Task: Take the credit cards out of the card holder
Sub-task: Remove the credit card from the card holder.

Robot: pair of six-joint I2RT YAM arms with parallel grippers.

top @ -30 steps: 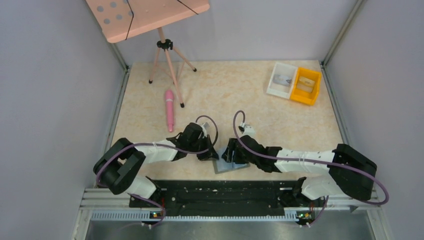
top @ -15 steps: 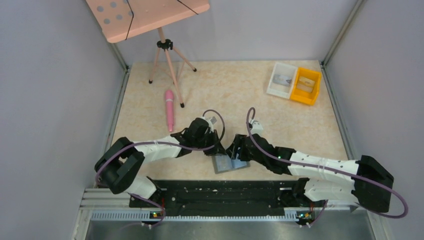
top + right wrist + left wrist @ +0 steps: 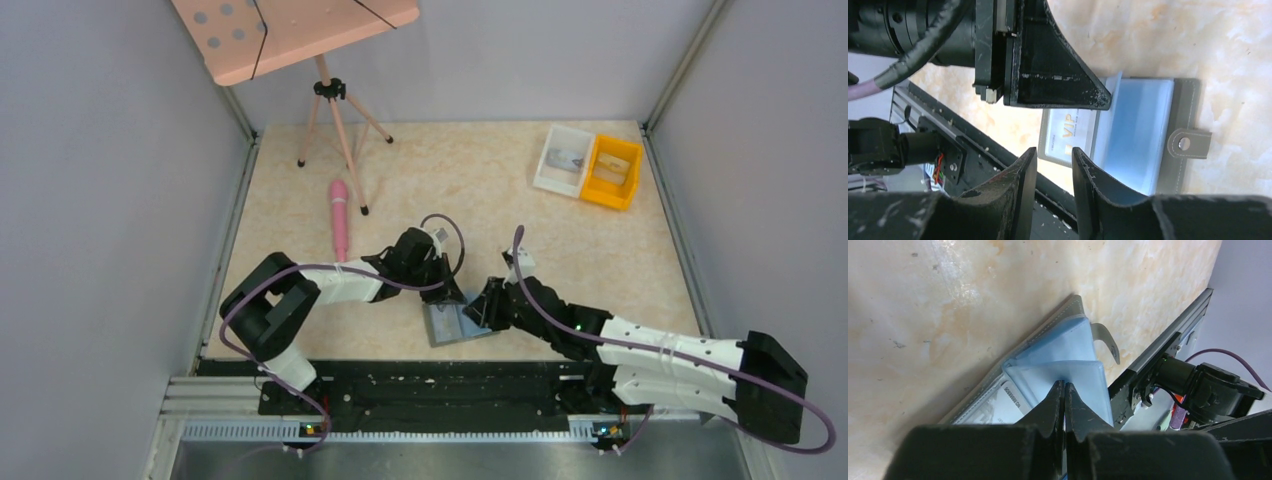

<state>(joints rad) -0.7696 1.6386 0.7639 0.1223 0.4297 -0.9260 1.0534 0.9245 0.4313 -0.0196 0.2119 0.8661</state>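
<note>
Grey card holder (image 3: pixel 452 324), left claw (image 3: pixel 1064 385) clenched on it (shifted right since), right claw (image 3: pixel 1054 150) parted.

A pale marbled bench (image 3: pixel 480 190) is pictured from above. Toward ten o'clock a pink tripod (image 3: pixel 335 120) is stood, topped by a tilted pink board (image 3: pixel 300 30) dotted with grey. A pink cylinder (image 3: pixel 340 220) is laid at nine o'clock, just beside one tripod foot. At two o'clock a white bin (image 3: pixel 572 131) and a yellow bin (image 3: pixel 608 198) are set touching, side by side.
</note>
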